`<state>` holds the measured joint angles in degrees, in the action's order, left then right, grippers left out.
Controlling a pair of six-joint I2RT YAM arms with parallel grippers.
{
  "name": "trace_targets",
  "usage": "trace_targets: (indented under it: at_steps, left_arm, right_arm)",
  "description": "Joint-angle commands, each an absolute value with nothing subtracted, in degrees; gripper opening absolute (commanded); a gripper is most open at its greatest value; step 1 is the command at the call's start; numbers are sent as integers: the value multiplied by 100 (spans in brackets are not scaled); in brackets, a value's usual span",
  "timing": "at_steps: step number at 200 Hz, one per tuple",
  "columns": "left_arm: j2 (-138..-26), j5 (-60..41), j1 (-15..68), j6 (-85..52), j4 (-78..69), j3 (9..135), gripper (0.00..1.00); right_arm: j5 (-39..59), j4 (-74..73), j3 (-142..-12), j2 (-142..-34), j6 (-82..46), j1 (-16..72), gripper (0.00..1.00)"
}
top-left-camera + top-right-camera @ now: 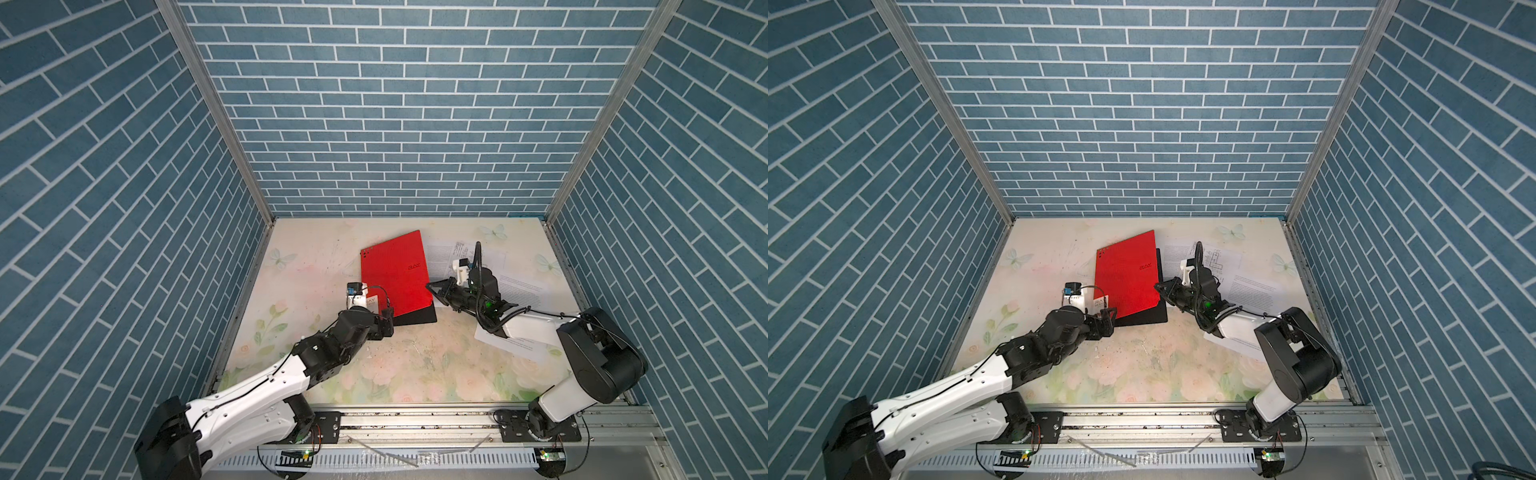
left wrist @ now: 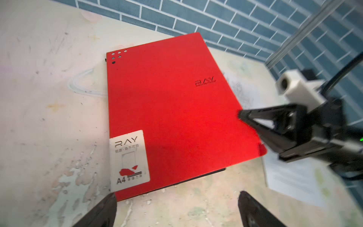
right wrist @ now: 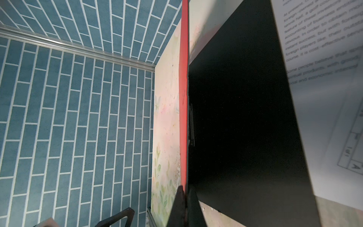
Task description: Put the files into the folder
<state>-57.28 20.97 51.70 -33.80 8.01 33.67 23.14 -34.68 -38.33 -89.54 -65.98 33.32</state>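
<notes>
The red folder (image 1: 395, 274) (image 1: 1125, 274) (image 2: 167, 110) lies mid-table with its cover raised along the right edge, showing the black inside (image 3: 235, 118) (image 1: 415, 318). My right gripper (image 1: 430, 286) (image 1: 1158, 286) (image 3: 184, 188) is shut on the edge of that red cover (image 3: 184, 98). My left gripper (image 1: 384, 319) (image 1: 1106, 318) (image 2: 177, 194) is open just off the folder's near corner by the white label (image 2: 129, 159), with nothing between its fingers. The files (image 1: 519, 286) (image 1: 1254, 286) (image 3: 314, 39) lie loose to the right of the folder, partly under the right arm; another sheet (image 1: 519, 345) (image 2: 290, 180) lies nearer the front.
Blue brick walls (image 1: 395, 124) close the table on three sides. The floral table top (image 1: 332, 365) runs to an aluminium rail (image 1: 415, 419) at the front, where both arm bases are mounted.
</notes>
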Motion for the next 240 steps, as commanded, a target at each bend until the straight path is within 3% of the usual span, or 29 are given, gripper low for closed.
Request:
trace_targets:
  at_steps: [1,53,123,170,240]
  left_arm:
    - [-6275,3004,5598,-1746,1490,3711,98]
    - [-7393,3619,6488,108,335,3830,100]
    - [-8737,4304,6556,774,-605,4337,99]
    - [-9484,5098,6540,732,-791,4856,89]
    - [-9598,5277,6530,835,-1049,4834,62]
  right_arm:
    - [2050,-3209,-4097,-8667,-6338,3349,2]
    - [1881,-2815,-4189,-8510,-6350,3349,2]
    - [1950,-2588,-4333,-8257,-6556,3375,3]
    - [1908,-2558,-4241,-8210,-6652,3458,3]
    - [1881,-2443,-4144,-8027,-6653,3476,3]
